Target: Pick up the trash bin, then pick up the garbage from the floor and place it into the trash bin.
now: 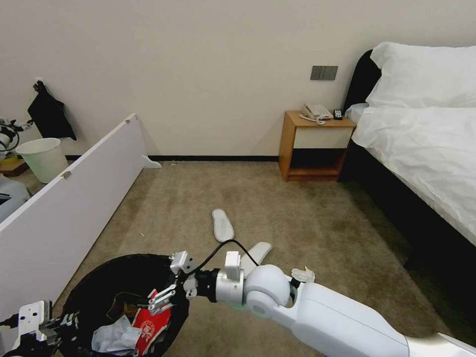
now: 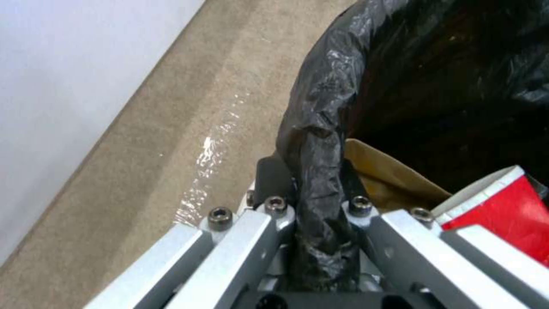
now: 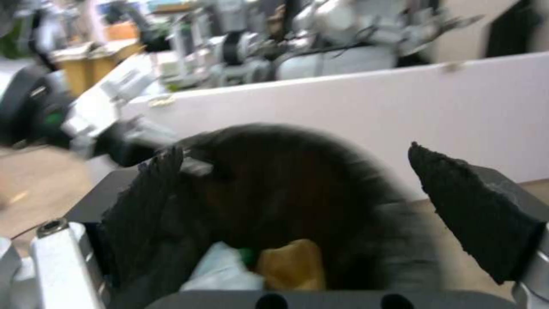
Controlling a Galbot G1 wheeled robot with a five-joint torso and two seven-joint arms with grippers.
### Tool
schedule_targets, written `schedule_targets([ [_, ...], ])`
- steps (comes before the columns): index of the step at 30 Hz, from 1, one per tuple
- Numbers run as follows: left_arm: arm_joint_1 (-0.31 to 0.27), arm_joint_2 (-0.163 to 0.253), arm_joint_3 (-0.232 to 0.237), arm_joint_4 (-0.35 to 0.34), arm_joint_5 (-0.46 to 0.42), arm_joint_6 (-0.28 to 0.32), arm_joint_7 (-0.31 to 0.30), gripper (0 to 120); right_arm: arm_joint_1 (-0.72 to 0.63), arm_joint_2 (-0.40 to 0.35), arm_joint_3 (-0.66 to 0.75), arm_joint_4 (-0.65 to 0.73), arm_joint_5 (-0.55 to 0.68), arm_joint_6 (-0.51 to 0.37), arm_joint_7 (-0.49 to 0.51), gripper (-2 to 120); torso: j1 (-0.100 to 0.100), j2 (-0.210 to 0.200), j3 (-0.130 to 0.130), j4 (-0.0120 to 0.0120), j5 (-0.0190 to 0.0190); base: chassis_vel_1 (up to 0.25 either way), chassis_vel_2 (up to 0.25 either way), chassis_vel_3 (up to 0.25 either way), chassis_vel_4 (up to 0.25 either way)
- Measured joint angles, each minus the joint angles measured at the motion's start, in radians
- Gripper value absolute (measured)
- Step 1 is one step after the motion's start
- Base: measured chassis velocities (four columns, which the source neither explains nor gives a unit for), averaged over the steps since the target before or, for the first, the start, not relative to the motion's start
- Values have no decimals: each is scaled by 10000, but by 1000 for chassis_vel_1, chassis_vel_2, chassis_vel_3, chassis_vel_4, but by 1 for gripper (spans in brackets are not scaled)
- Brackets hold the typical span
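The trash bin (image 1: pixel 106 282), lined with a crinkly black bag, is at the lower left of the head view. My left gripper (image 1: pixel 52 325) is shut on its rim; the left wrist view shows the black bag rim (image 2: pixel 320 141) pinched between the jaws of the left gripper (image 2: pixel 312 176). Inside lie a red paper cup (image 1: pixel 148 329), white tissue (image 1: pixel 114 337) and brown cardboard (image 2: pixel 394 180). My right gripper (image 1: pixel 161 297) hovers open just over the bin's mouth, its pads (image 3: pixel 475 210) wide apart. On the carpet lie two white slippers (image 1: pixel 222 224) (image 1: pixel 260 250) and a crumpled tissue (image 1: pixel 303 274).
A long white panel (image 1: pixel 74 198) stands along the left, with a pale bare bucket (image 1: pixel 45 157) behind it. A wooden nightstand (image 1: pixel 315 146) is at the far wall and a bed (image 1: pixel 421 148) runs down the right. Open carpet (image 1: pixel 297 218) lies ahead.
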Motion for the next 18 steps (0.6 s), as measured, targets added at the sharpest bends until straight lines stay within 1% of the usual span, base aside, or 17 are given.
schedule_targets([
  [1,0,0,0,0,0,0,0,3,0,0,0,0,0,0,0,100,0,0,0,0,0,0,0,0,0],
  [3,-89,-31,-8,48,37,0,-1,3,-172,-145,622,4,-96,197,439,100,0,0,0,-1,-1,0,0,0,0],
  [4,-89,-31,-8,48,37,0,-1,3,-172,-145,622,4,-96,197,439,100,0,0,0,-1,-1,0,0,0,0],
  [6,-177,-28,-15,91,59,0,0,3,-311,-341,1146,-1,-214,491,881,100,0,0,0,1,1,0,0,0,0],
  [7,-177,-28,-15,91,59,0,0,3,-311,-341,1146,-1,-214,491,881,100,0,0,0,1,1,0,0,0,0],
  [8,-212,-8,-21,135,174,0,41,3,-527,-644,1576,-152,-213,1414,1342,100,0,0,0,1,-1,0,0,0,0],
  [9,-217,-14,-26,169,296,0,97,3,-832,-926,2018,-345,-212,2296,1521,100,0,0,0,1,2,0,0,0,0],
  [10,-217,-14,-26,169,296,0,97,3,-832,-926,2018,-345,-212,2296,1521,100,0,0,0,1,2,0,0,0,0],
  [11,-242,-43,-16,201,353,0,135,3,-1435,-1351,2876,-389,-216,2602,1619,100,0,0,0,6,4,0,0,0,0],
  [12,-242,-43,-16,201,353,0,135,3,-1435,-1351,2876,-389,-216,2602,1619,100,0,0,0,6,4,0,0,0,0],
  [13,-293,-59,30,246,420,0,169,3,-2098,-1682,3666,-319,-335,2632,1820,100,0,0,0,5,2,0,0,0,0],
  [14,-293,-59,30,246,420,0,169,3,-2098,-1682,3666,-319,-335,2632,1820,100,0,0,0,5,2,0,0,0,0],
  [15,-392,-82,116,325,509,0,218,3,-3405,-2062,5029,-141,-863,2660,2226,100,0,1,0,-9,2,0,0,0,0],
  [16,-473,-90,179,376,555,0,251,3,-4373,-2192,5983,-6,-1295,2691,2505,100,0,0,0,-7,5,0,0,0,0],
  [17,-539,-90,223,426,603,0,292,3,-5109,-2238,6742,117,-1591,2695,2717,100,0,0,0,-9,7,0,0,0,0],
  [18,-539,-90,223,426,603,0,292,3,-5109,-2238,6742,117,-1591,2695,2717,100,0,0,0,-9,7,0,0,0,0],
])
